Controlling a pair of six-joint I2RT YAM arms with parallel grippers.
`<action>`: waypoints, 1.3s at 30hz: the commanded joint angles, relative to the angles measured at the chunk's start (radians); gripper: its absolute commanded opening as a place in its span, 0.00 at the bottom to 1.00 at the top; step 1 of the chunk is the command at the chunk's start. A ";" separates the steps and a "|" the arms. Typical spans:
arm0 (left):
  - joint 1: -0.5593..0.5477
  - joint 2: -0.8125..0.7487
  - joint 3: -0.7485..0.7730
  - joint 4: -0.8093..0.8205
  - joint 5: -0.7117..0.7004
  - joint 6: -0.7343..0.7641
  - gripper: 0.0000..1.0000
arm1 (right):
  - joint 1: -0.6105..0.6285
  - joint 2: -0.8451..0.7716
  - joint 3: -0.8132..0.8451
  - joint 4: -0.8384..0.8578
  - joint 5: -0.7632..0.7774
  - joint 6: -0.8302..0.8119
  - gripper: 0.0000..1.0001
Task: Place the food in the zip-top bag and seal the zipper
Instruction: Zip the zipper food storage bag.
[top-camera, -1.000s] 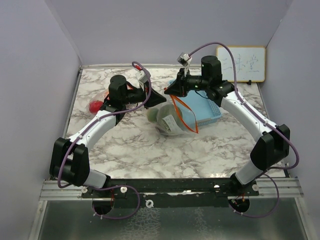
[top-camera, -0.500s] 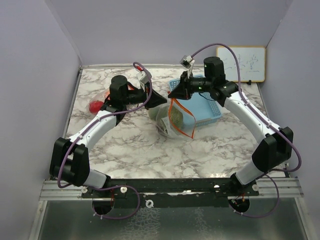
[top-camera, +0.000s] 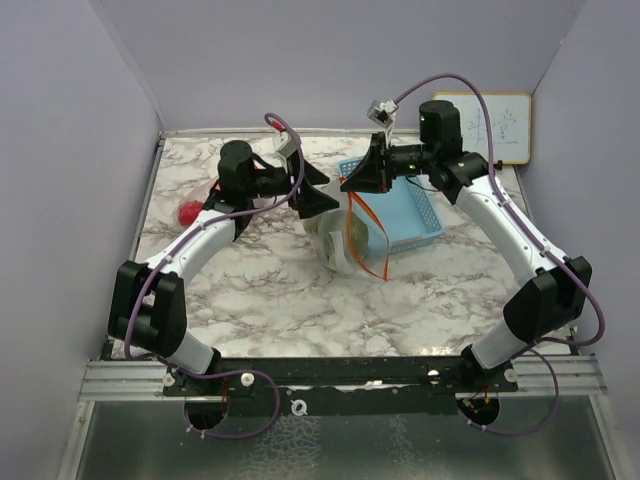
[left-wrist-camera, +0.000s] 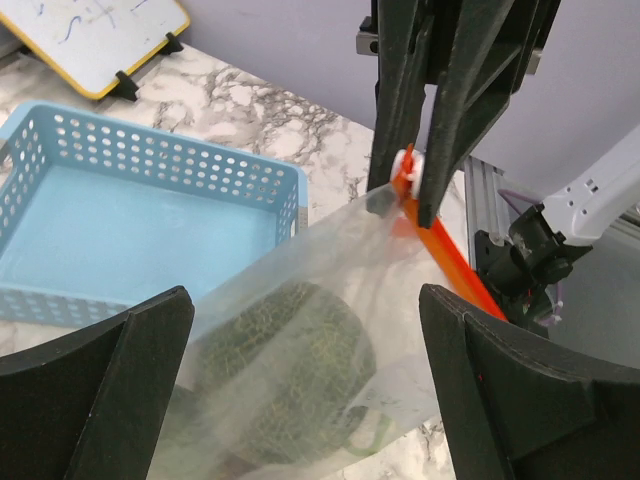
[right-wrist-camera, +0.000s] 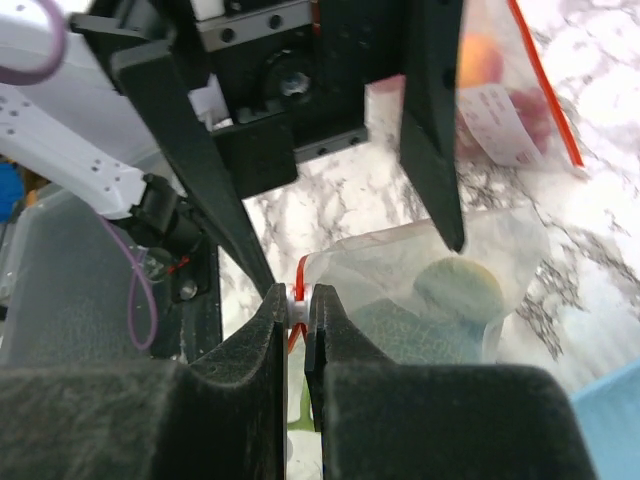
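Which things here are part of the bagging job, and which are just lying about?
Job: zip-top bag; melon inside it; red piece in another zip-top bag on the table; right tool, shut on the bag's zipper; left tool, open beside the bag.
Lying about: blue basket; whiteboard at the back.
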 joint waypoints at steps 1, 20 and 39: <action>0.004 0.036 0.105 0.102 0.131 0.019 0.99 | 0.002 0.033 0.103 -0.040 -0.186 -0.018 0.02; -0.035 0.107 0.125 0.274 0.399 -0.140 0.63 | 0.002 0.039 0.117 -0.068 -0.204 -0.032 0.02; 0.046 0.054 0.137 0.132 0.156 -0.102 0.00 | 0.002 -0.003 0.063 -0.141 0.137 -0.091 0.04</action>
